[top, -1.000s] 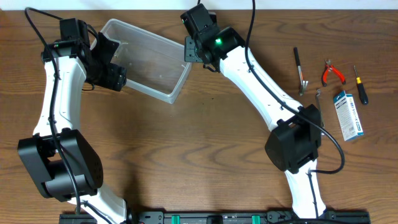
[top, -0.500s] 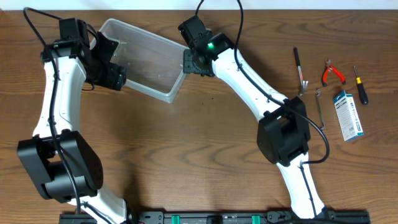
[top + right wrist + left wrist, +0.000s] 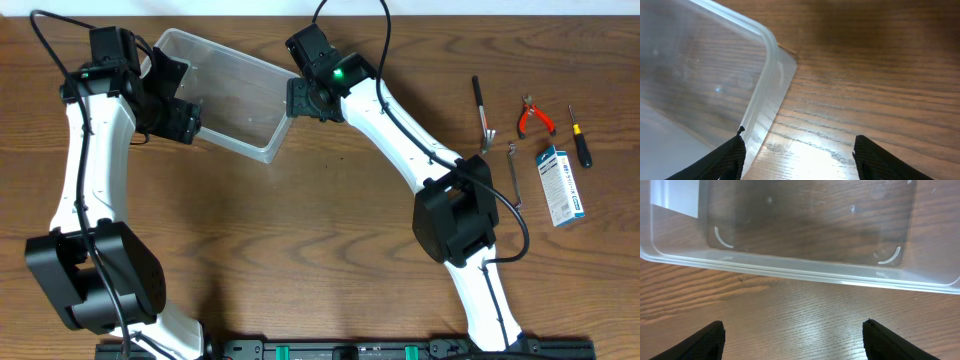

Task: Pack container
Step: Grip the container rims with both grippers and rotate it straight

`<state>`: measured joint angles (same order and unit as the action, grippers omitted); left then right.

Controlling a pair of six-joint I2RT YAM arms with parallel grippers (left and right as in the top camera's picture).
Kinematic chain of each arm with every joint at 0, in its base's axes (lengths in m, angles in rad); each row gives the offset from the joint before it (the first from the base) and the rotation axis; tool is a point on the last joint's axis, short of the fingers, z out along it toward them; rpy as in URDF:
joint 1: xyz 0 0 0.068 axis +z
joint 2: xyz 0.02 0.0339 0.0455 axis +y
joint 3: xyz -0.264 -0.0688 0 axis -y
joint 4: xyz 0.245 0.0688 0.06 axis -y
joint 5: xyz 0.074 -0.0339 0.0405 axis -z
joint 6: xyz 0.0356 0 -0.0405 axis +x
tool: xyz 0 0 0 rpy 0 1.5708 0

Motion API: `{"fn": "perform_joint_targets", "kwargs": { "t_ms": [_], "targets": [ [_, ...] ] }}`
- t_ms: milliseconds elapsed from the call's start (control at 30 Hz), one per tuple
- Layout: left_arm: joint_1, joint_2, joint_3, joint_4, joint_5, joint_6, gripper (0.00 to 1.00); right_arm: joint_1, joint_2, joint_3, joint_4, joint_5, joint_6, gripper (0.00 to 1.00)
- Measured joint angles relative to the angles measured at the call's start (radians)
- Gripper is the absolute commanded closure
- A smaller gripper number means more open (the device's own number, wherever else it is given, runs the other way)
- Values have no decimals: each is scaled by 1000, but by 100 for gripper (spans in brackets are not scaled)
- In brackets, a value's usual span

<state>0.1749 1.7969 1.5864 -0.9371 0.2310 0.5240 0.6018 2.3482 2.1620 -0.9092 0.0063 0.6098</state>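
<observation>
The clear plastic container (image 3: 235, 95) lies empty at the back left of the table, set at an angle. My left gripper (image 3: 188, 108) is at its left long side, open and empty. In the left wrist view the container's rim (image 3: 800, 273) runs across ahead of the open fingers (image 3: 792, 337), which are over bare wood. My right gripper (image 3: 298, 98) is at the container's right end, open. In the right wrist view its left finger is at the container's rounded corner rim (image 3: 767, 55), and the gap between the fingers (image 3: 800, 155) is over wood.
At the right of the table lie a black-handled tool (image 3: 483, 112), red pliers (image 3: 535, 117), a screwdriver (image 3: 579, 137), a thin metal key (image 3: 513, 170) and a small blue-and-white box (image 3: 560, 185). The table's back edge is just behind the container.
My right gripper has moved down to the container's right end, and the container has shifted a little to the left. The left gripper has barely moved.
</observation>
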Motion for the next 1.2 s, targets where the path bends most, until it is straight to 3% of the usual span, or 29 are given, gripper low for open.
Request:
{"fn": "perform_joint_targets", "kwargs": {
  "t_ms": [1200],
  "targets": [
    [0,-10,0,-35,2,0,21,-2,2,0,96,-60,107,41]
  ]
}}
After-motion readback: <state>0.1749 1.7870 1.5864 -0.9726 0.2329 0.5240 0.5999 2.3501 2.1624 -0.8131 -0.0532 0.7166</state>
